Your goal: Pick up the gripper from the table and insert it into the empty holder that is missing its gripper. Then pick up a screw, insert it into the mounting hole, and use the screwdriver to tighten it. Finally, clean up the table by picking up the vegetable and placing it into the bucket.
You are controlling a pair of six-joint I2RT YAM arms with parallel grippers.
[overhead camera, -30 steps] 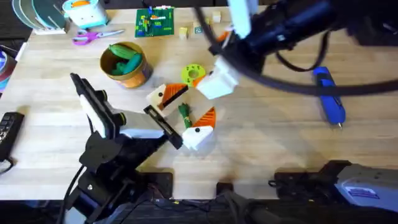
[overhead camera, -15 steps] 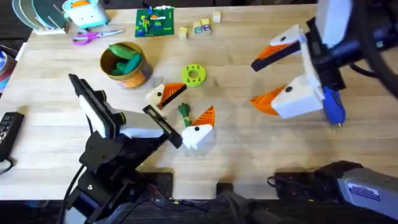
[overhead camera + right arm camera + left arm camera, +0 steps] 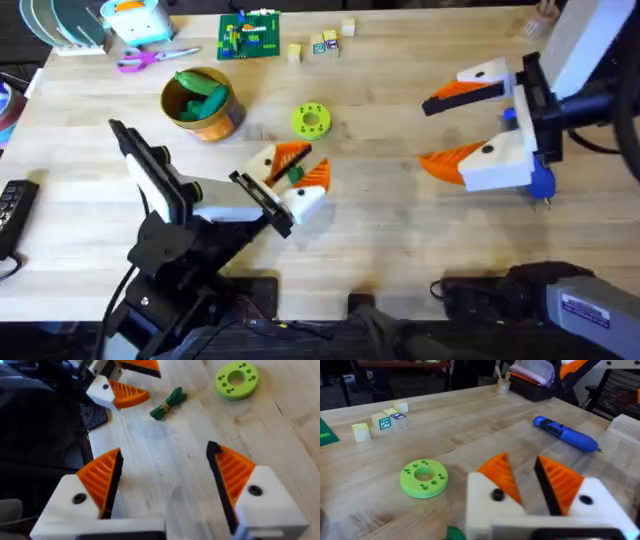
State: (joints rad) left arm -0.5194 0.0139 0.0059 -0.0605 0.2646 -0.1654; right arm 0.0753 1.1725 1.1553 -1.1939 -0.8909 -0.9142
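My left gripper [image 3: 305, 163] hovers at the table's middle, its orange fingers open by a narrow gap [image 3: 521, 460]. Both of its white holders [image 3: 480, 505] carry an orange finger; no loose gripper piece is in view. The slim dark green vegetable [image 3: 167, 404] lies on the table right under those fingers [image 3: 296, 174]. My right gripper [image 3: 425, 132] hangs wide open and empty at the right [image 3: 165, 450]. The blue screwdriver [image 3: 565, 435] lies on the table behind it, partly hidden [image 3: 541, 183]. The yellow-orange bucket [image 3: 225, 118] stands at the back left. Screws are out of view.
Broad green pod toys [image 3: 200, 92] fill the bucket. A lime-green disc [image 3: 311, 120] lies beyond the left gripper. Small blocks [image 3: 320, 44], a green board [image 3: 250, 36] and scissors [image 3: 150, 58] line the far edge. Bare wood lies between the two grippers.
My right arm swung from the middle to the right side and settled there, wide open. My left gripper's fingers narrowed from a wide spread over the vegetable.
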